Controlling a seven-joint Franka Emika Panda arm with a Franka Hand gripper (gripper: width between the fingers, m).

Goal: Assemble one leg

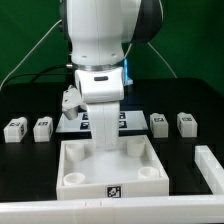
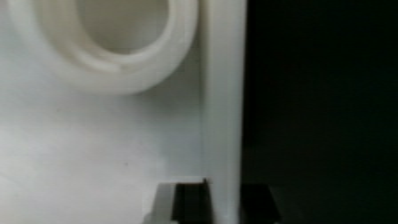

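Four small white legs with tags lie on the black table: two at the exterior view's left (image 1: pixel 15 128) (image 1: pixel 42 127) and two at its right (image 1: pixel 159 122) (image 1: pixel 186 122). The large white square plate (image 1: pixel 75 178) with round corner sockets lies in front. My gripper (image 1: pixel 106 141) reaches down at the plate's far wall, and the hand hides its fingers in this view. In the wrist view the gripper (image 2: pixel 222 192) straddles the plate's thin wall (image 2: pixel 221 100), with a dark finger (image 2: pixel 187 203) pressed to each side. A round socket (image 2: pixel 125 40) shows beside the wall. No leg is held.
The marker board (image 1: pixel 128 121) lies behind the plate, partly hidden by the arm. A long white bar (image 1: pixel 211 166) lies at the exterior view's right. A white strip runs along the table's front edge (image 1: pixel 60 214).
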